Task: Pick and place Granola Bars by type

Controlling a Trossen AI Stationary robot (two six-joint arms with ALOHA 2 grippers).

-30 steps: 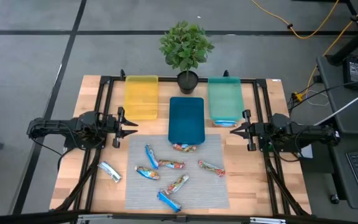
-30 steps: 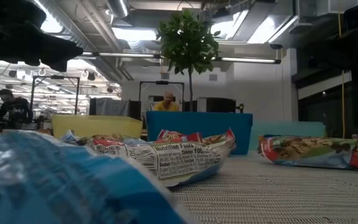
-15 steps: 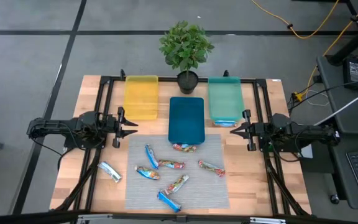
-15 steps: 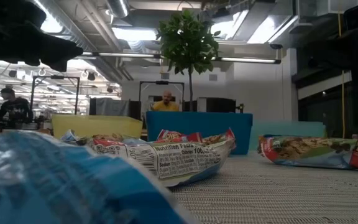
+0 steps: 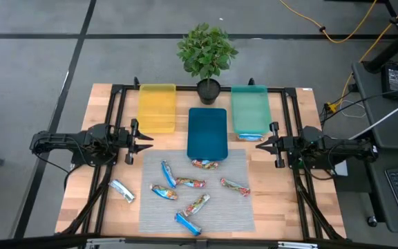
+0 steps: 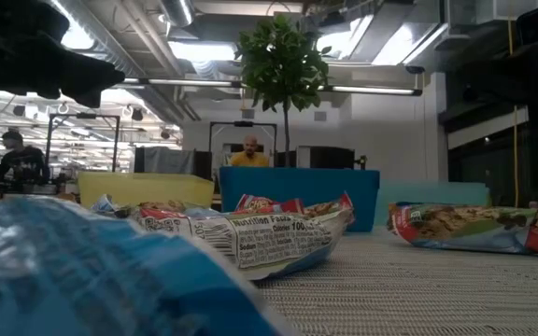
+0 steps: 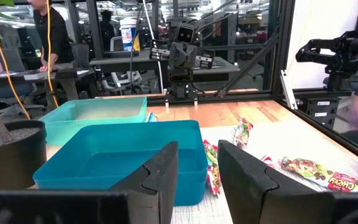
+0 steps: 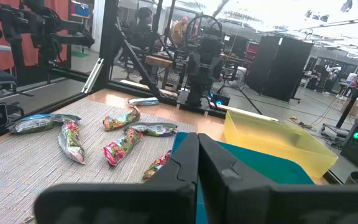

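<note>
Several granola bars lie flat on the grey mat (image 5: 240, 207): a blue one (image 5: 166, 173), red-orange ones (image 5: 190, 182) (image 5: 234, 186) (image 5: 204, 164), another blue one (image 5: 187, 223). A silvery-white bar (image 5: 121, 190) rests on bare wood left of the mat. My left gripper (image 5: 148, 141) (image 7: 197, 168) hovers open over the table's left side, pointing right at the blue tray (image 7: 117, 158). My right gripper (image 5: 257, 144) (image 8: 197, 162) hovers shut over the right side, pointing left. Neither touches a bar.
Three trays stand at the far side: yellow (image 5: 157, 107), blue (image 5: 206, 131), teal (image 5: 249, 109). A potted plant (image 5: 206, 55) stands behind the blue tray. Black frame rails (image 5: 112, 117) run along both table sides. People show in the room beyond the table.
</note>
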